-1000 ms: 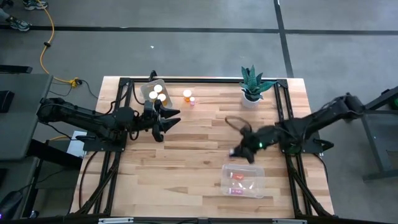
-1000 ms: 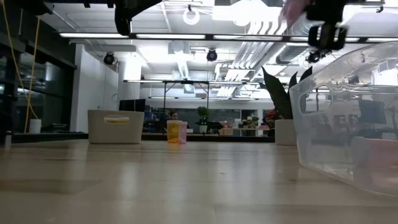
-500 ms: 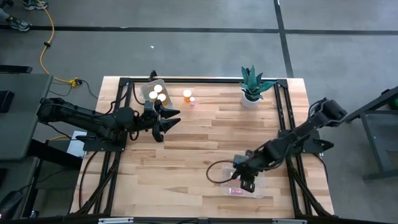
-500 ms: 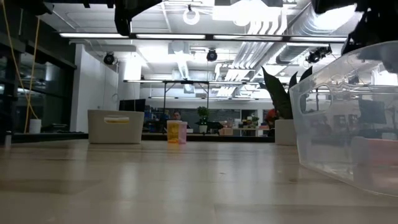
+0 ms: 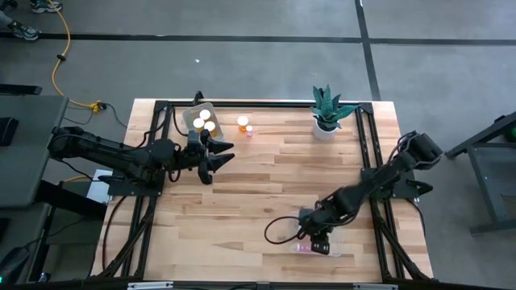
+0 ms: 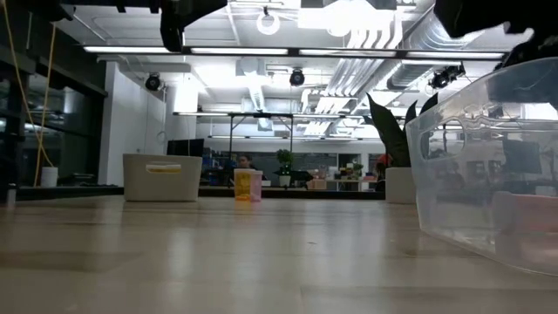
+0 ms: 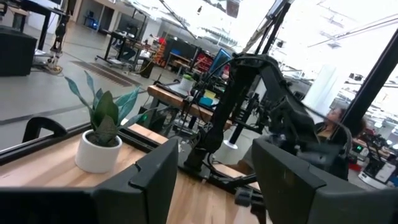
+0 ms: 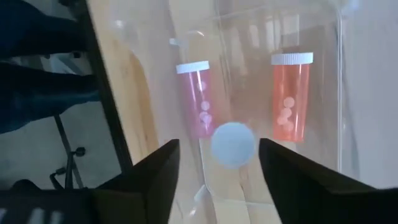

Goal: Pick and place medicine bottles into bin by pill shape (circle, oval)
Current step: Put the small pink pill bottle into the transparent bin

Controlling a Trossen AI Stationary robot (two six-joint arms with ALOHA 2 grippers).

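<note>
My right gripper [image 5: 316,234] hangs open over the clear bin [image 5: 335,245] at the table's near right, pointing steeply down into it. In the right wrist view its fingers [image 8: 219,180] stand on either side of a bottle seen end-on by its round white cap [image 8: 233,145], apart from it. Behind that one, a pink bottle [image 8: 199,99] and an orange bottle [image 8: 291,99] lie on the bin's floor. At the far left, three white-capped bottles sit in a second tub [image 5: 201,121]. Beside it an orange bottle [image 5: 243,122] and a small pink one [image 5: 249,130] stand on the table. My left gripper [image 5: 219,156] waits open near them.
A potted green plant [image 5: 326,109] stands at the far right edge, also seen in the left wrist view [image 7: 102,134]. Black frame rails run along the table's left, right and far sides. Bare wood lies between the two arms. The bin's wall [image 6: 488,174] fills the low view's right.
My right gripper has swung from the middle right of the table toward the near edge and down, and has tipped from nearly level to pointing steeply down over the clear bin. My left arm has kept still.
</note>
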